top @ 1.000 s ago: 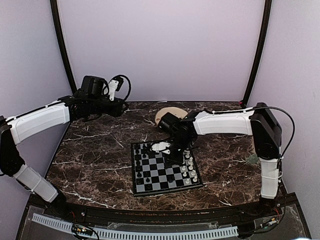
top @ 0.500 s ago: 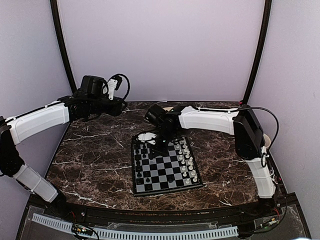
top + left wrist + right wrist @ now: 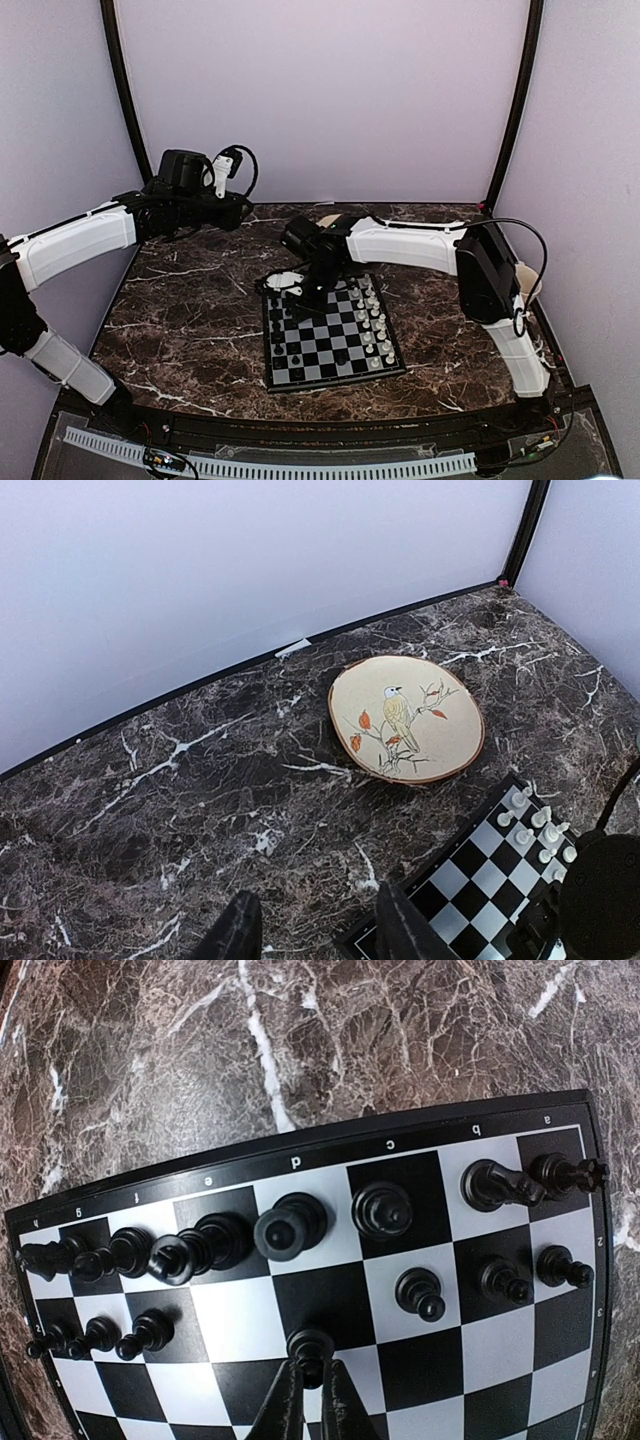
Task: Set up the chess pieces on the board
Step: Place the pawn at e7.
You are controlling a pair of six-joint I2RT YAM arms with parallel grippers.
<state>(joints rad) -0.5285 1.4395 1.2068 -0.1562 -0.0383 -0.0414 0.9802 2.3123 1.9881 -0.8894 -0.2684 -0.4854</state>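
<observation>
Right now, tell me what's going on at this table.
The right end effector is pinched shut on a black pawn, holding it in the black pawn row on the board. The other black pieces stand in two rows around it; white pieces line the opposite side. The left end effector hangs open and empty above the table, near the bird plate.
</observation>
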